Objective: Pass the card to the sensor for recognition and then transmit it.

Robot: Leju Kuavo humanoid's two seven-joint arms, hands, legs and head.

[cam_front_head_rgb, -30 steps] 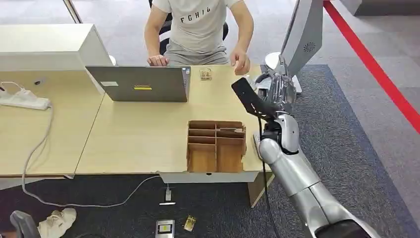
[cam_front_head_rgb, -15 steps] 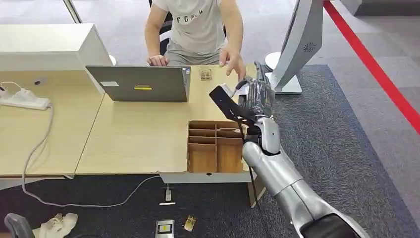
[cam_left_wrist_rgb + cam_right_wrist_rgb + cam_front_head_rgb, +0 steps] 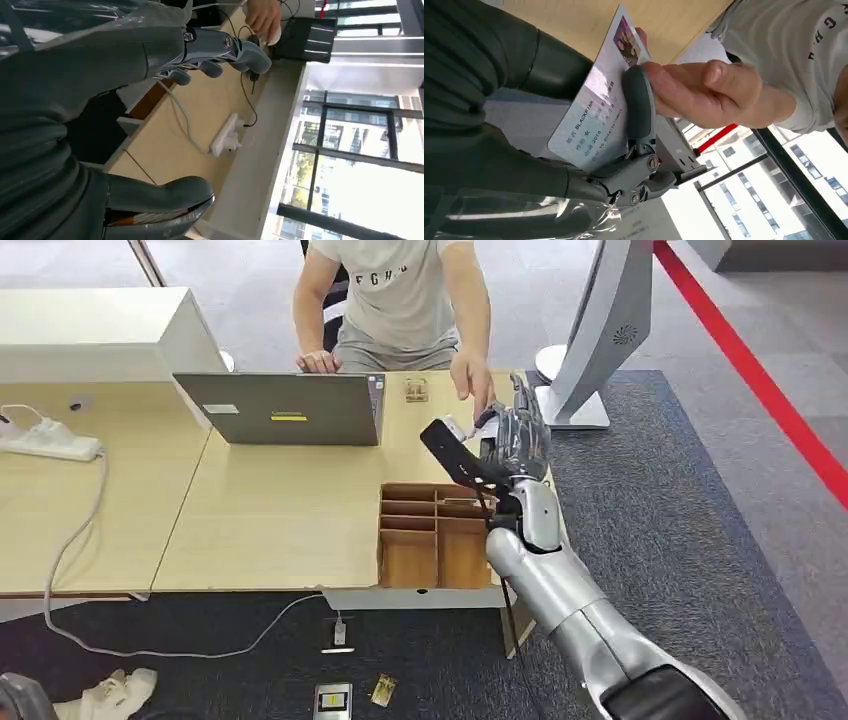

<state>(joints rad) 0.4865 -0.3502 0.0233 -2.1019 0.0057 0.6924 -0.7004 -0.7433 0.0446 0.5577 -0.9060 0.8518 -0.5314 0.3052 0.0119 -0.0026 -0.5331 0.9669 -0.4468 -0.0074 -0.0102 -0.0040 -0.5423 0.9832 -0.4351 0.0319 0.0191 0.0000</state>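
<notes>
My right hand [image 3: 512, 445] has swung from the sensor stand [image 3: 600, 320] at upper right toward frame centre, so I judge recognition done and handover underway. It pinches the card [image 3: 596, 115] under its thumb; the person's hand [image 3: 694, 92] already touches the card's far end.

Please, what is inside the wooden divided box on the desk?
The wooden box shows brown partitions, and a thin light-coloured item lies in a rear compartment on the right; the other compartments look empty. Its right rear corner is covered by the right hand and arm, so that part cannot be seen.
</notes>
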